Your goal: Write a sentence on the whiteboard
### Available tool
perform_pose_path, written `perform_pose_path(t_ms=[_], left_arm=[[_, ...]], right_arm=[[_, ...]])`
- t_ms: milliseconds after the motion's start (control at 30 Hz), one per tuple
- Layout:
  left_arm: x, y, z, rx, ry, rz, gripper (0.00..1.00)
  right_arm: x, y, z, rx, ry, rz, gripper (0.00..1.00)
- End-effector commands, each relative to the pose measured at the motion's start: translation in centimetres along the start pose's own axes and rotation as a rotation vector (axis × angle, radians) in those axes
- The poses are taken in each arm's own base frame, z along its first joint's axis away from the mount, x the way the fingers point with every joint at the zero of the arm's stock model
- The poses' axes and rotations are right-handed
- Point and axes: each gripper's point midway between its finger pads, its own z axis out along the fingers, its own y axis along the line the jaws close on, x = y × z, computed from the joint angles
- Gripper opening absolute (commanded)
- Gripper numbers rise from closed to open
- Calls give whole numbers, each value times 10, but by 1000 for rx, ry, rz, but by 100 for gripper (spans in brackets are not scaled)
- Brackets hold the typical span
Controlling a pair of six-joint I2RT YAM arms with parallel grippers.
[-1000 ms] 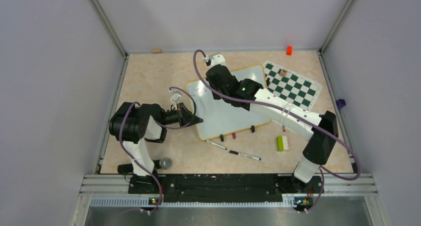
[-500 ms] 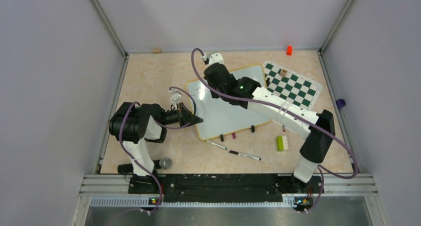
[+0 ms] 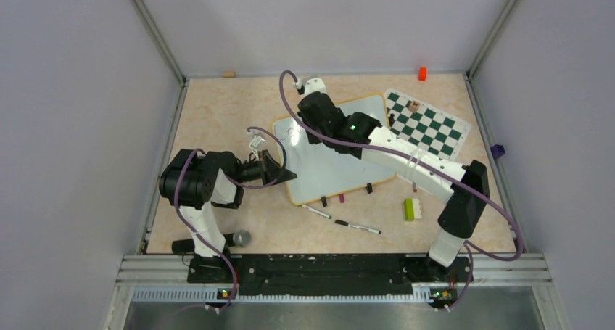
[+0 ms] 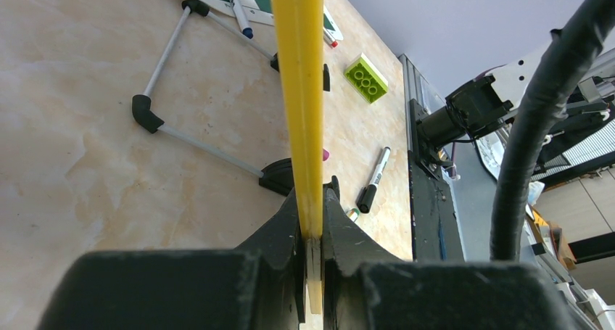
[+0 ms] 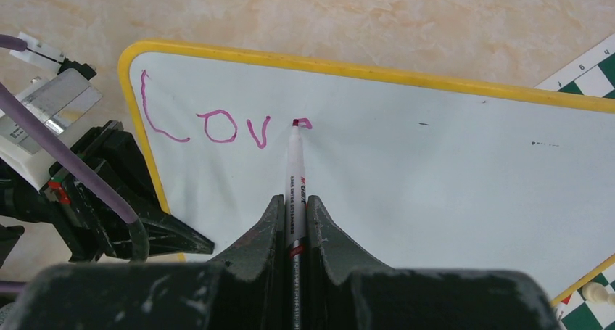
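- Whiteboard (image 3: 326, 167) in the middle of the bench (image 3: 217, 112), just beside the chess mat (image 3: 428, 127).
- Left jaws clenched on the yellow frame at the board's left side.
- Right jaws grasping a marker (image 5: 296, 170), tip down on the board.
- Sentence (image 5: 217, 127) near the corner by the left jaws: only "Lov" and a bit of the next letter, in purple-pink.
- Two more pens (image 3: 357, 227) and a green block (image 3: 410, 209) on the bench near the board.
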Motion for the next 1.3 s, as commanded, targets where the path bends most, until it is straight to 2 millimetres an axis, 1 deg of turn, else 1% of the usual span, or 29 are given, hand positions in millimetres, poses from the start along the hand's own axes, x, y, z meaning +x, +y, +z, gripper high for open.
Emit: perform_pose_path(t_ms=[0, 300, 433, 600, 733, 1067, 1267], left_arm=[[-3, -10, 4, 71, 17, 159, 0], [-2, -10, 4, 71, 18, 158, 0], [-3, -10, 4, 72, 17, 160, 0], [-3, -10, 4, 71, 17, 158, 0], [-2, -10, 4, 71, 17, 158, 0], [-2, -10, 4, 71, 17, 157, 0], [-3, -11, 4, 72, 17, 160, 0]], right_arm=[[-3, -3, 1, -14, -8, 19, 0], [14, -6, -5, -28, 23, 19, 0], [16, -13, -8, 0, 22, 19, 0], [9, -24, -12, 53, 1, 23, 0], [1, -26, -14, 65, -18, 28, 0], [-7, -23, -15, 55, -32, 26, 0], [-24, -20, -29, 12, -76, 47, 0]])
